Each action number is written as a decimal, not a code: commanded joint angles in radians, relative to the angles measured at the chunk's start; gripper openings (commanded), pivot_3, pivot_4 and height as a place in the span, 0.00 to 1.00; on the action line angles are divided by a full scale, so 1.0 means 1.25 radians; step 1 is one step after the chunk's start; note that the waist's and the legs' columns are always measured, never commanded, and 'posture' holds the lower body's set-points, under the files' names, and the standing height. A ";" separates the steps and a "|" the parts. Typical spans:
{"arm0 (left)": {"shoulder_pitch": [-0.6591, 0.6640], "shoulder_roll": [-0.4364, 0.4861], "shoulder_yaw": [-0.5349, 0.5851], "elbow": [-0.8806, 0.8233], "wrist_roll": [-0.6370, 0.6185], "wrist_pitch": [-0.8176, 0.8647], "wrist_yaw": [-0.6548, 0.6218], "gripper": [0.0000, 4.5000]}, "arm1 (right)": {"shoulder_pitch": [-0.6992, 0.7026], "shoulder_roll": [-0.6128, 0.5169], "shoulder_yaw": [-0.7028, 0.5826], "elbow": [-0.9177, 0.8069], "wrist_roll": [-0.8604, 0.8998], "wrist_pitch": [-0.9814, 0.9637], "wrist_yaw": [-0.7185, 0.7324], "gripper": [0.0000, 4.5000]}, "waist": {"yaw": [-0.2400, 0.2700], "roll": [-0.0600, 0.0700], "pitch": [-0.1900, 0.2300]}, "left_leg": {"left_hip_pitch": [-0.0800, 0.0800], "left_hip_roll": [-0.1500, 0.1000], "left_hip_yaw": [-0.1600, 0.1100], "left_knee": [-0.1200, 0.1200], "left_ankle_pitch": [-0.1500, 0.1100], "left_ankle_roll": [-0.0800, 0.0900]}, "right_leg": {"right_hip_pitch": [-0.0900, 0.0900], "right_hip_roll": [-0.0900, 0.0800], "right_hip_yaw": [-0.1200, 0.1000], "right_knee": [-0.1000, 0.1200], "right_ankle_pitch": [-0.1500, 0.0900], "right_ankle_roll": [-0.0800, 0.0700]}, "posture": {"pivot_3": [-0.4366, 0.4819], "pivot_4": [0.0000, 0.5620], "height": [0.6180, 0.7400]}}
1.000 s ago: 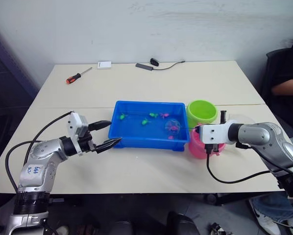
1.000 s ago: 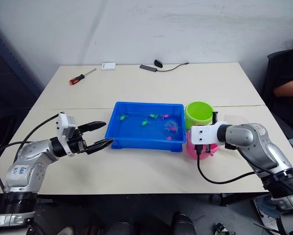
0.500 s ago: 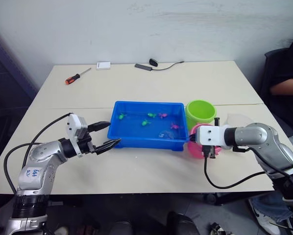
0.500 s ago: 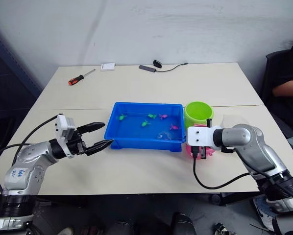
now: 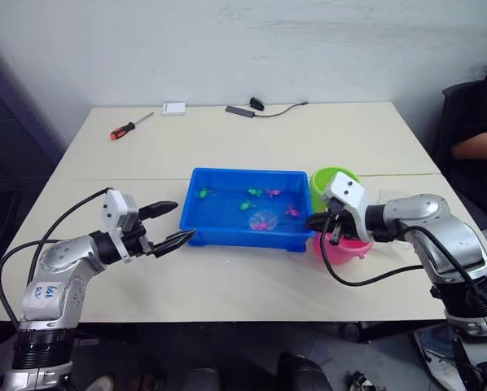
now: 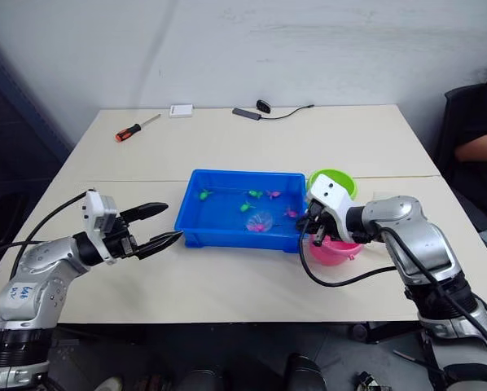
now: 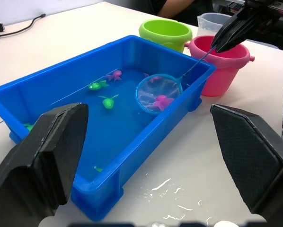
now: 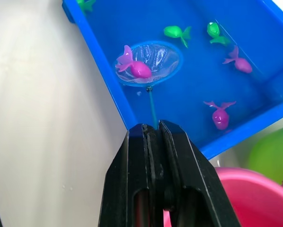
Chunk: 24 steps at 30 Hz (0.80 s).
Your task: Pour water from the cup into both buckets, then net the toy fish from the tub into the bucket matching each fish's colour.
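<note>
The net (image 8: 148, 64) is over the water of the tub (image 5: 227, 232), with one pink fish (image 8: 137, 68) lying in its mesh, and its thin stick goes back to the right pincer (image 8: 153, 137), which is clenched on the end of the stick. This pincer is above the near right corner of the tub, just beside the pink bucket (image 5: 345, 248). The green bucket (image 7: 165, 33) stands behind the pink one, and both are close to the right end of the tub. In the tub there are other fish: some green fish (image 8: 177, 32) in the far part, and two more pink ones (image 8: 219, 115) nearer to the right end. The cup (image 7: 212, 21) is to the right of the green bucket, partly hidden by the right arm. The left pincer (image 5: 168, 224) is at the left end of the tub, near it but not touching, with its two fingers spread apart and nothing between them. A few drops of water lie on the tabletop (image 5: 227, 285) before the tub. Far at the back of the tabletop there are a red-handled screwdriver (image 5: 129, 126), a small white box (image 5: 173, 107) and a dark cable (image 5: 264, 107). A person's arm (image 5: 476, 142) shows at the right edge.
</note>
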<state>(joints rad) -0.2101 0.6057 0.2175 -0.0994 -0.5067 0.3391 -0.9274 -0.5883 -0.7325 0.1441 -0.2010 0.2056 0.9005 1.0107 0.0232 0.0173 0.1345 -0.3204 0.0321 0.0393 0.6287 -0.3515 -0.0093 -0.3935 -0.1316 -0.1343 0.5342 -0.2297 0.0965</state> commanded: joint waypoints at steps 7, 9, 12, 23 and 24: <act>-0.062 -0.002 -0.021 0.024 -0.001 -0.023 -0.030 0.99 | 0.010 -0.035 -0.165 -0.105 0.097 0.067 -0.044 0.00 | 0.000 0.000 0.000 | 0.000 0.000 0.002 0.000 0.000 0.000 | 0.000 0.000 -0.001 0.001 0.000 0.001 | 0.48 0.27 1.00; -0.080 -0.007 -0.033 0.042 0.003 -0.031 -0.042 0.99 | 0.036 -0.050 -0.223 -0.141 0.119 0.086 -0.051 0.00 | 0.001 0.000 0.000 | -0.001 0.000 0.002 0.000 0.000 0.000 | 0.000 0.000 -0.001 0.001 0.000 0.001 | 0.48 0.27 1.00; -0.108 -0.010 -0.047 0.073 0.010 -0.043 -0.055 0.99 | 0.077 -0.065 -0.308 -0.183 0.137 0.112 -0.065 0.00 | 0.004 0.000 0.000 | -0.002 -0.001 0.003 0.000 0.000 0.000 | 0.001 0.001 -0.001 0.000 0.001 0.001 | 0.48 0.27 1.00; -0.212 -0.019 -0.085 0.204 0.033 -0.091 -0.117 0.99 | 0.298 -0.133 -0.539 -0.310 0.171 0.141 -0.114 0.00 | 0.003 -0.001 0.000 | -0.003 -0.001 0.005 -0.001 0.000 0.000 | 0.001 0.001 -0.001 -0.004 0.000 0.001 | 0.48 0.27 1.00; -0.219 -0.020 -0.089 0.213 0.035 -0.095 -0.122 0.99 | 0.326 -0.136 -0.556 -0.323 0.168 0.136 -0.117 0.00 | 0.002 -0.001 0.000 | -0.003 -0.001 0.005 -0.001 0.000 0.000 | 0.001 0.001 -0.001 -0.004 0.000 0.001 | 0.48 0.27 1.00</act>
<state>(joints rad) -0.4592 0.5817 0.1055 0.1585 -0.4651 0.2434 -1.0625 -0.2096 -0.8843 -0.4825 -0.5462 0.4077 1.0792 0.8766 0.0258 0.0159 0.1349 -0.3247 0.0314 0.0461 0.6281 -0.3514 -0.0098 -0.3922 -0.1307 -0.1357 0.5294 -0.2293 0.0981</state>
